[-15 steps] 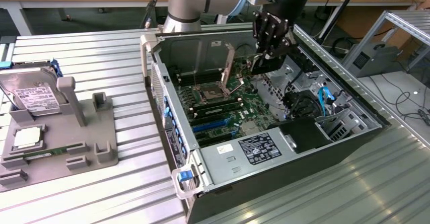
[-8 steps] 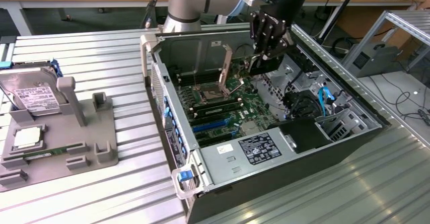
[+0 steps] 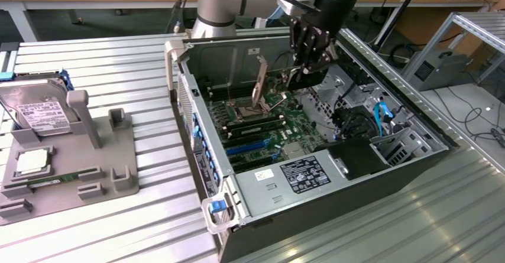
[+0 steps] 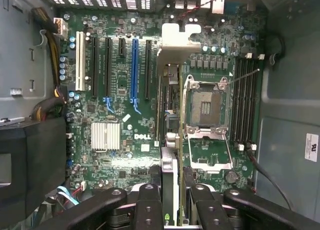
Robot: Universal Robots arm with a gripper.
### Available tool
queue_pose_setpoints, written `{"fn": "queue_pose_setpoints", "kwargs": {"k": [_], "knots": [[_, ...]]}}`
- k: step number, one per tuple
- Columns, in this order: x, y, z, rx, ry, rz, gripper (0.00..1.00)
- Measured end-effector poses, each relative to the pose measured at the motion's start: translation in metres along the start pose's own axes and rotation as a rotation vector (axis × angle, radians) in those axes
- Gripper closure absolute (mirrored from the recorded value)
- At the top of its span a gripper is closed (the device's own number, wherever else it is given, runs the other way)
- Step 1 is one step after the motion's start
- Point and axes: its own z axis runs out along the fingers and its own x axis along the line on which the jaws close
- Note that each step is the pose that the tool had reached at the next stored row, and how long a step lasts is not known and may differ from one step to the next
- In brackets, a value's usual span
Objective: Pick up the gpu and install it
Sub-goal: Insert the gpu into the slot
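Gripper (image 3: 310, 59) is clamped on the gpu (image 4: 169, 130), a long thin dark expansion card with a silver metal bracket. The card is held edge-down inside the open black tower computer case (image 3: 410, 156), apparently clear of the green motherboard (image 4: 120, 99). Judged progress: pick-up done, seating not, as the card hangs between the row of long expansion slots, blue slot (image 4: 134, 69) included, and the open silver CPU socket (image 4: 205, 107), which crowds one side. Boxy silver hard drive (image 3: 32, 106) sits on the grey fixture (image 3: 118, 181) outside, at the exterior view's left.
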Motion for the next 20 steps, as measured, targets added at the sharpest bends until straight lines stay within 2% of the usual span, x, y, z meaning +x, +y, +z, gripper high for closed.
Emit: {"fn": "queue_pose_setpoints", "kwargs": {"k": [3, 5, 9, 11, 17, 20], "knots": [[0.001, 0.0, 0.0055, 0.0029, 0.0012, 0.067, 0.73], [0.002, 0.0002, 0.0066, 0.0039, 0.0011, 0.088, 0.73], [0.007, 0.0054, 0.0078, 0.0038, -0.0038, 0.09, 0.73], [0.011, 0.0081, 0.0085, 0.0037, -0.0083, 0.09, 0.73], [0.021, 0.0213, 0.0119, 0.0038, -0.0121, 0.091, 0.73], [0.023, 0.028, 0.0138, 0.0038, -0.0119, 0.091, 0.73]]}}
